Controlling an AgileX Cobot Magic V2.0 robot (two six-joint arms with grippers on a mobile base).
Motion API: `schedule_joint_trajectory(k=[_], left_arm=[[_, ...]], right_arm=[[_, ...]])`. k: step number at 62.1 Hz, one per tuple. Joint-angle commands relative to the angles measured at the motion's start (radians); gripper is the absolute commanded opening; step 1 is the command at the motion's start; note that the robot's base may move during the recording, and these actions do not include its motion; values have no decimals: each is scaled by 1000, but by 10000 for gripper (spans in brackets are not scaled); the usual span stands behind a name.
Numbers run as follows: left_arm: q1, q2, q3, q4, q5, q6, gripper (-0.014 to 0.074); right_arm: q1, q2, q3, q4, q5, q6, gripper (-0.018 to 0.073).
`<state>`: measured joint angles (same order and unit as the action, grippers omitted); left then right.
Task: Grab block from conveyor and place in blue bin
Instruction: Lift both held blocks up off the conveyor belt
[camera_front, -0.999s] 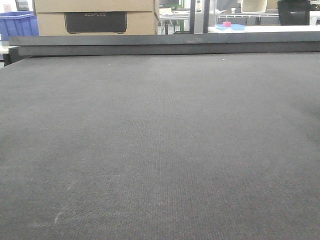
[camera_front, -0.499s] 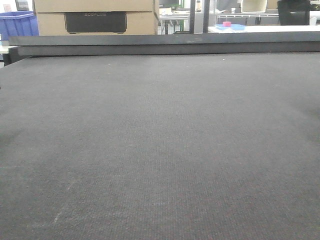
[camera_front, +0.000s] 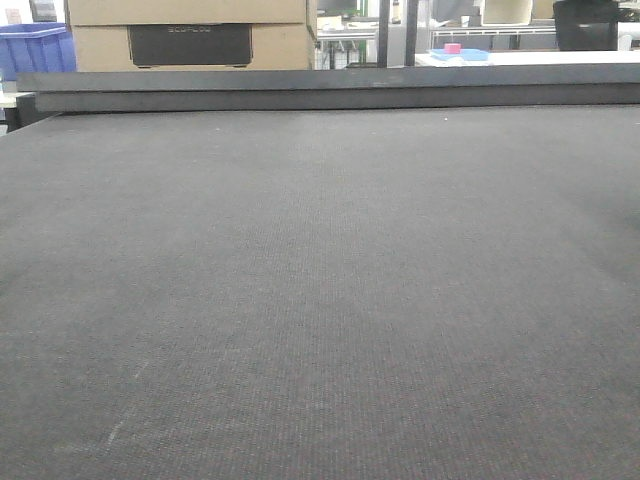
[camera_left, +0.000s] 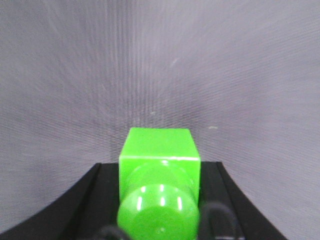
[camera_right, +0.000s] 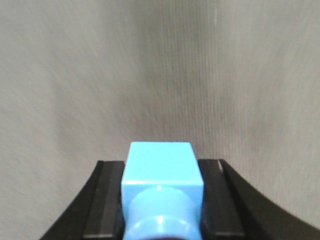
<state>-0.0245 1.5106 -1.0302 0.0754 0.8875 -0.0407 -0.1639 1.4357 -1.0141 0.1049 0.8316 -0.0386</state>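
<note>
The conveyor (camera_front: 320, 280) fills the front view as a wide dark grey woven belt with a raised dark rail (camera_front: 330, 88) along its far edge, and no block lies on it there. The blue bin (camera_front: 35, 50) shows at the far left behind the rail. Neither arm appears in the front view. In the left wrist view my left gripper (camera_left: 160, 172) is shut on a green block (camera_left: 159, 145) with a round knob, above the belt. In the right wrist view my right gripper (camera_right: 161, 175) is shut on a light blue block (camera_right: 161, 162).
A cardboard box (camera_front: 190, 35) with a dark panel stands behind the rail beside the bin. Farther back on the right, a white table carries a small pink object (camera_front: 453, 48) on a blue sheet. Shelving and a dark post rise behind.
</note>
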Motion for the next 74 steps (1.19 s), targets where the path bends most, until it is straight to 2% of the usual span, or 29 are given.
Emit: schedule_joint_trajectory(k=[1,11,16,28,35,46,57,74], left_arm=[[2,-97,32,-22,-64,13,-111],[2,-322,219,-142,-354,13,-111],[2,-436,319,-147,-454,13,-111],[2,-701,509,-144,-603,13,-111],[2,-850,574,-133,-629,13,-111],[2,-1061,597,-91,-613,13,-111],[2,-1263,597,-75,-615,13,-111],[2,-1364,597,-75,-615,13,-111]], right_arm=[[-2,-78,61,4,-81,-10,-162],[-2,-236,231,4,-320,-52,-162],[-2,-309,314,4,-393,-52,-162],[-2,-511,486,4,-533,-52,-162],[-2,-625,552,4,-591,-52,-162],[-2,-801,559,7,-512,-52,-162],[-2,-1000,559,9,-511,-52,-162],[-2,-1138,559,9,-586,-52,-162]])
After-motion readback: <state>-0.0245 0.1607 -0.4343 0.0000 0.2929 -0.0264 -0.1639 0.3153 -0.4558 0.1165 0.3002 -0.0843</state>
